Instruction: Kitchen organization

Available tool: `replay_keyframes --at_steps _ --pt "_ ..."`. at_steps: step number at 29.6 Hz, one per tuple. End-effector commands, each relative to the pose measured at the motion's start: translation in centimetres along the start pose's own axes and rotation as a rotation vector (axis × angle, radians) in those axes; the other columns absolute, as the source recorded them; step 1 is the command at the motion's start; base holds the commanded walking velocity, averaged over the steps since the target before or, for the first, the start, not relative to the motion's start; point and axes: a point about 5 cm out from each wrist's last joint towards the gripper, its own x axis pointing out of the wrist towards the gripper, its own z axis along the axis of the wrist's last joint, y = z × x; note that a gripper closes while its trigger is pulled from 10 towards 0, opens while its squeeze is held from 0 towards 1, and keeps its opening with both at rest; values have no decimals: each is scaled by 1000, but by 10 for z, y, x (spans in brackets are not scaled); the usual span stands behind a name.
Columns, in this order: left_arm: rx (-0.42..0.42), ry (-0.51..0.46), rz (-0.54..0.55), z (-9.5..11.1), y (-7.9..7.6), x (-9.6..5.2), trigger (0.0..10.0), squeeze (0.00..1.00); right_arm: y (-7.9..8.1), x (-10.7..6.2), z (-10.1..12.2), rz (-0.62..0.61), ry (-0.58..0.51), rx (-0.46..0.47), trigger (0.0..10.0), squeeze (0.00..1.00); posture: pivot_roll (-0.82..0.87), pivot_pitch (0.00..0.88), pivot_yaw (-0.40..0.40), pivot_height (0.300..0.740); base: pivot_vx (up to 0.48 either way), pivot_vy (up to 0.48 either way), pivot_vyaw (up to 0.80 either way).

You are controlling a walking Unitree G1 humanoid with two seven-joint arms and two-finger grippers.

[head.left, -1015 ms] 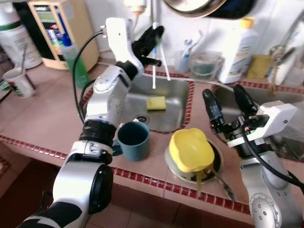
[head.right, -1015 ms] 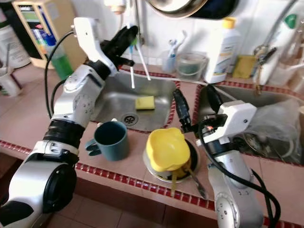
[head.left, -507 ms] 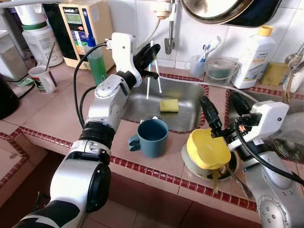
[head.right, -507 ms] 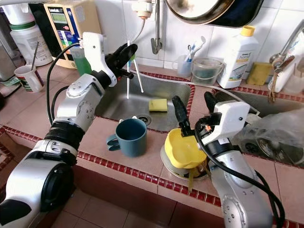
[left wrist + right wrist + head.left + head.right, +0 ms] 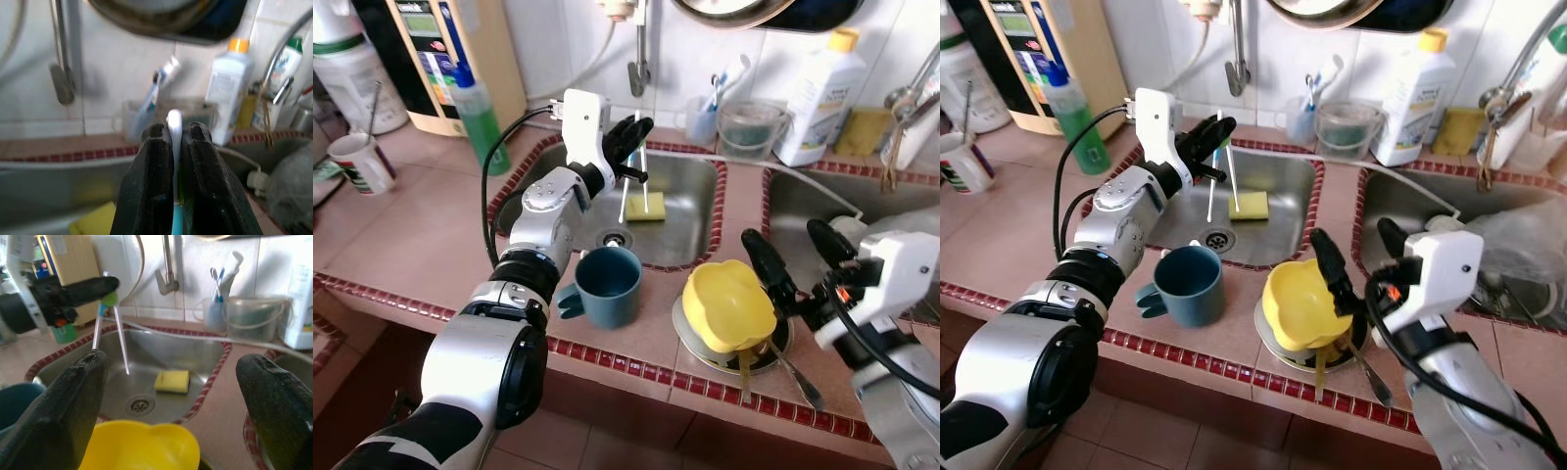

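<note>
Left gripper: above the small sink, fingers clenched on a pair of white chopsticks that hang down into the basin.
Chopsticks: their tips are in the air, left of the yellow sponge on the sink floor.
Right gripper: fingers spread wide and holding nothing, just beside the yellow bowl.
Yellow bowl: sits on a metal plate at the counter's front edge; a utensil under it is partly hidden.
Blue mug: on the counter strip between sink rim and front edge, little room around it.
Open room: the counter left of the sink.
Cut off: the second sink on the right, behind the right arm.
</note>
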Motion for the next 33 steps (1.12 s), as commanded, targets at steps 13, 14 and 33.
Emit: replay_keyframes --at_steps 13,14,33 --pt "47 66 50 -3 6 2 10000 0 17 -32 23 187 14 59 10000 0 -186 229 86 740 0 0 0" --pt "41 70 55 -3 7 1 10000 0 17 -33 25 189 14 63 10000 0 -190 232 91 740 0 0 0" --pt "64 22 72 23 19 4 10000 0 15 -44 29 223 37 122 10000 0 -178 226 108 740 0 0 0"
